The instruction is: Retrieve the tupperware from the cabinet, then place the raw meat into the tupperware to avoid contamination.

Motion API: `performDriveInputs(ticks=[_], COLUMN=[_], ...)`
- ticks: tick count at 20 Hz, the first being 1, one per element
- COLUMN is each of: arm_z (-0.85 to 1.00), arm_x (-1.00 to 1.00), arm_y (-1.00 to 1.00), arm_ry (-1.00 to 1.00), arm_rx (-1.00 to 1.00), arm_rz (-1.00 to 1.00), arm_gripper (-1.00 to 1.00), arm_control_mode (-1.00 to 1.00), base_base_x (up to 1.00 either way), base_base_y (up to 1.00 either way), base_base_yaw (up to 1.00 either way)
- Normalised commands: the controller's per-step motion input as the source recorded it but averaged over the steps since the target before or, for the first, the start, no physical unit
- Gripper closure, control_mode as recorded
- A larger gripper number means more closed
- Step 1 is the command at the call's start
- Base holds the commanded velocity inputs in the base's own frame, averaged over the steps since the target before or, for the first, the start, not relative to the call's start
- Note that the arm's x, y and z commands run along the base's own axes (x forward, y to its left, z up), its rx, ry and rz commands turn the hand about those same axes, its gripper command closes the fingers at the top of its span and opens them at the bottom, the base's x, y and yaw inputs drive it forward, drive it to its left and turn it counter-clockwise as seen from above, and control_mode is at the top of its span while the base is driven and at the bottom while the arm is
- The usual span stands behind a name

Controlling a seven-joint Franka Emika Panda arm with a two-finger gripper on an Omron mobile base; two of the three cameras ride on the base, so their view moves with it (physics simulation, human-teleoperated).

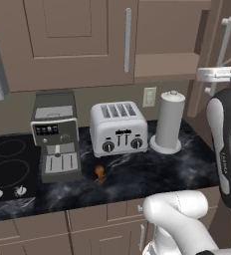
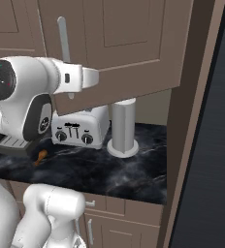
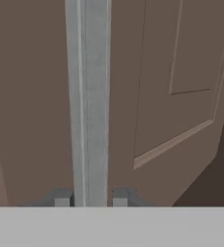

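Hand view: my pincer (image 3: 91,198) clamped on the brown wooden cabinet's (image 3: 176,96) silver bar handle (image 3: 91,96); left base view: tiny orange-brown raw meat (image 1: 99,173) on near counter.

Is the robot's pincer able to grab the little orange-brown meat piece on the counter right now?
Probably not yet. The pincer is closed around the long silver bar handle of the brown wooden cabinet door, high above the dark marbled counter where the tiny orange-brown drumstick-shaped meat lies.

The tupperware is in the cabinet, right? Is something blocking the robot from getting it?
Yes. The cabinet door is only partly open, between the gripper and the inside. Its jaws sit either side of the silver handle. No tupperware is in sight yet.
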Motion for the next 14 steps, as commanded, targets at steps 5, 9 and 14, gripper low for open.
performDriveInputs(ticks=[5,9,14], arm_z=[-0.02,0.00,0.00], arm_x=[-0.14,0.00,-0.08], arm_y=[-0.22,0.00,-0.18], arm_ry=[0.00,0.00,0.00], arm_rx=[0.00,0.00,0.00], arm_rz=[0.00,0.00,0.00], arm_gripper=[-1.00,-1.00,-1.00], arm_control_mode=[-1.00,-1.00,-1.00], base_base_x=[0.00,0.00,0.00], base_base_y=[0.00,0.00,0.00], base_base_yaw=[0.00,0.00,0.00])
